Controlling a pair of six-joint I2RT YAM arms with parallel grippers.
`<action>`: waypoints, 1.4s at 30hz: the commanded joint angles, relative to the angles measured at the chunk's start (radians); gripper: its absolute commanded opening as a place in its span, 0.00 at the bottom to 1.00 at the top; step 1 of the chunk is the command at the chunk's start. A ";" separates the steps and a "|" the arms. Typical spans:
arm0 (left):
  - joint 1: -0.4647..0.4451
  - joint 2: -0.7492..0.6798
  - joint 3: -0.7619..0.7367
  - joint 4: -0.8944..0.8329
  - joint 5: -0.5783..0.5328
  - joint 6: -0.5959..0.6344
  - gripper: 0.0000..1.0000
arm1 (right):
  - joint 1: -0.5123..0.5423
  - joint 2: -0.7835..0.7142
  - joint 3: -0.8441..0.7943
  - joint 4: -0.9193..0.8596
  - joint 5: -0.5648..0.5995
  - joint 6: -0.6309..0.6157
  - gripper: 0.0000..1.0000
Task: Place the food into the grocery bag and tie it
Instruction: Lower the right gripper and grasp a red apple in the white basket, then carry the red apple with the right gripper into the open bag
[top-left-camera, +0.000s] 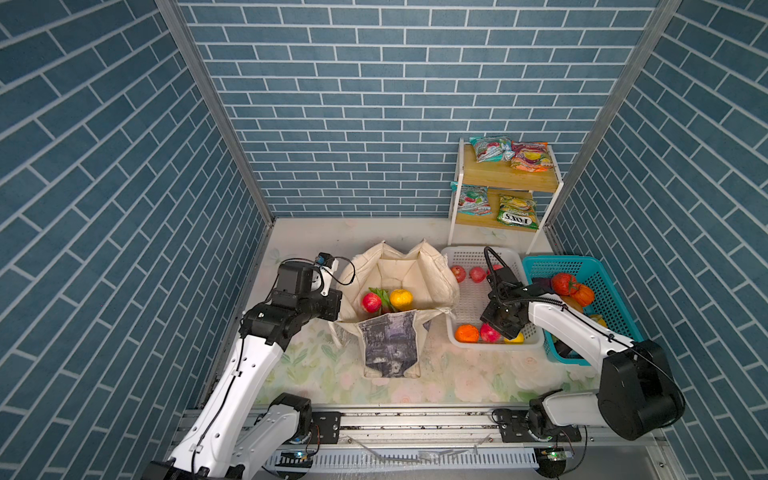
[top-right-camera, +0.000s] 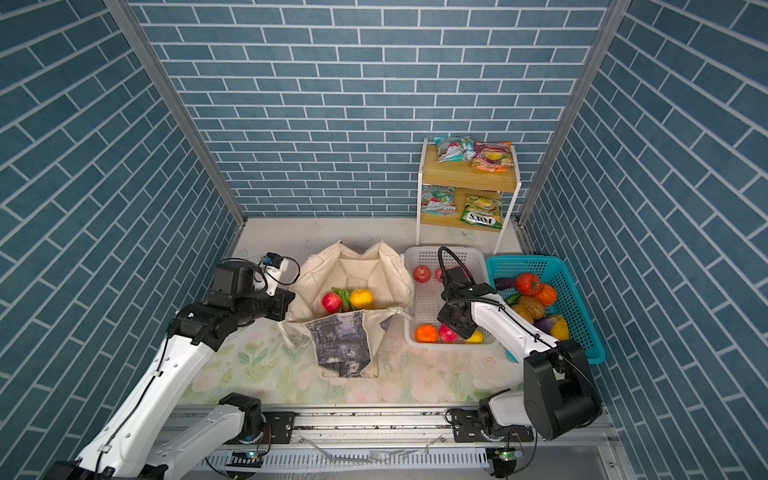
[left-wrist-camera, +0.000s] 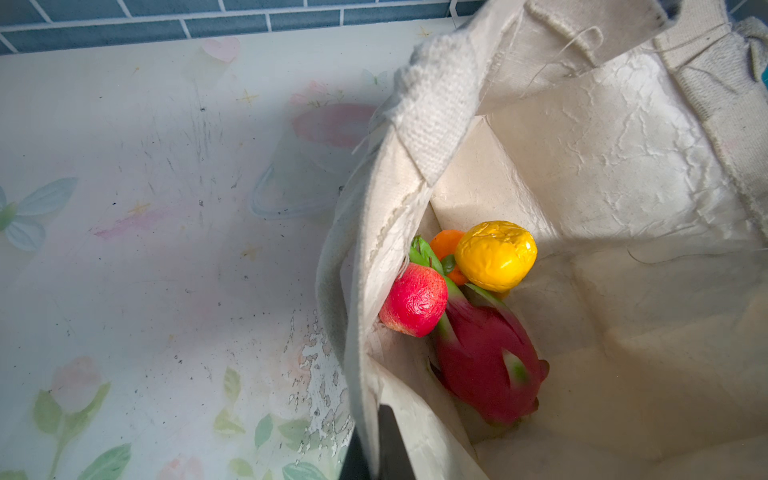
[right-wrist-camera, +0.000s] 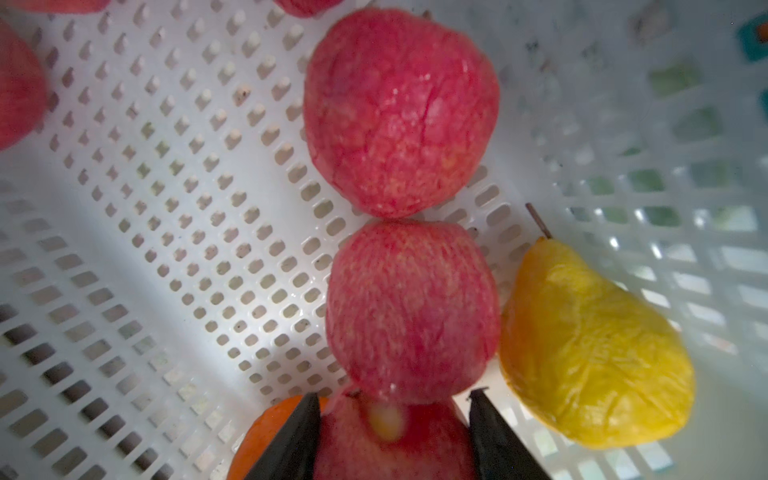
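Right wrist view: my right gripper (right-wrist-camera: 395, 419) is down inside the white basket (right-wrist-camera: 166, 216), its two dark jaws standing either side of the nearest apple (right-wrist-camera: 395, 451). Their inner faces look to meet its skin, but I cannot tell whether they press it or only flank it. An orange (right-wrist-camera: 266, 432) shows just past one jaw. Beyond lies a second apple (right-wrist-camera: 411, 311) with a yellow pear (right-wrist-camera: 594, 353) just beside it, and a third apple (right-wrist-camera: 399, 112) rests against the second, further out.

My left gripper (left-wrist-camera: 372, 451) is clenched on the rim of the grocery bag (left-wrist-camera: 602, 145), with cream canvas running between its dark fingertips. Down in the bag lie a bagged apple (left-wrist-camera: 413, 305), a dragon fruit (left-wrist-camera: 486, 361) touching it, and a yellow fruit (left-wrist-camera: 494, 255) beside them.

In both top views the bag stands open in the middle of the floral table (top-left-camera: 457, 382), its grey-black printed panel toward me and my left arm at its left rim. The white basket sits just right of the bag, my right arm reaching into its near end. Right of that stands a teal basket (top-left-camera: 557, 261) holding more toy produce. Farthest back, by the wall, a wooden shelf (top-left-camera: 507, 176) carries four snack packets (top-left-camera: 490, 149), two on each level.
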 joint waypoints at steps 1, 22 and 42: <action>0.005 -0.010 -0.010 0.020 0.008 -0.002 0.00 | -0.007 -0.033 0.047 -0.054 0.034 -0.021 0.49; 0.005 -0.016 -0.010 0.020 0.006 -0.002 0.00 | -0.014 -0.066 0.273 -0.106 0.072 -0.098 0.49; 0.005 -0.011 -0.011 0.021 0.006 -0.002 0.00 | -0.014 -0.050 0.384 -0.083 0.035 -0.115 0.48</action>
